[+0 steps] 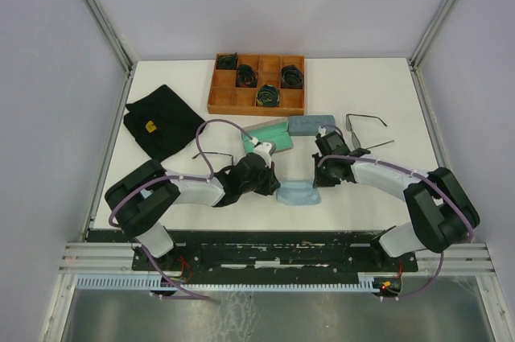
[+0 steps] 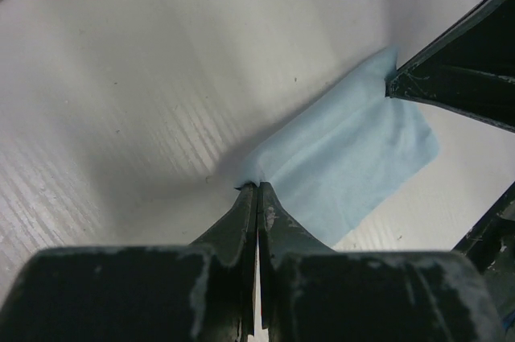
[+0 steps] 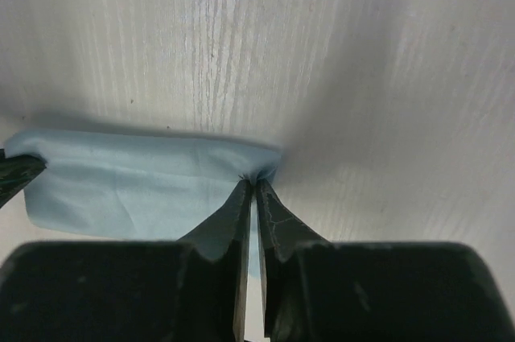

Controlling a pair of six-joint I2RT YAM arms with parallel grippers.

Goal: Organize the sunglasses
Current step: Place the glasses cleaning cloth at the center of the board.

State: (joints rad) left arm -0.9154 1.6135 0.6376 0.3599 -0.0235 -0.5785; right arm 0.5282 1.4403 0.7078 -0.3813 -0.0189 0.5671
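Left hand (image 2: 257, 187) clamped shut and right hand (image 3: 251, 181) pinched to a sliver on opposite ends of the blue pouch (image 1: 298, 195), I'm likely stretching it open, and next need the sunglasses (image 1: 358, 122) lying on the counter (image 1: 378, 189) just beyond my right hand.

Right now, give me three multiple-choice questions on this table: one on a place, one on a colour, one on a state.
1. Where is the light blue pouch? A at the far edge; B between the two arms; C at the left edge.
2. What colour is the cloth on the left? A red; B black; C white.
3. How is the left gripper? A wide open; B shut on nothing; C shut on the pouch.
Answers: B, an arm reaches each end; B, it is plainly black; C, its fingers pinch the pouch's edge.
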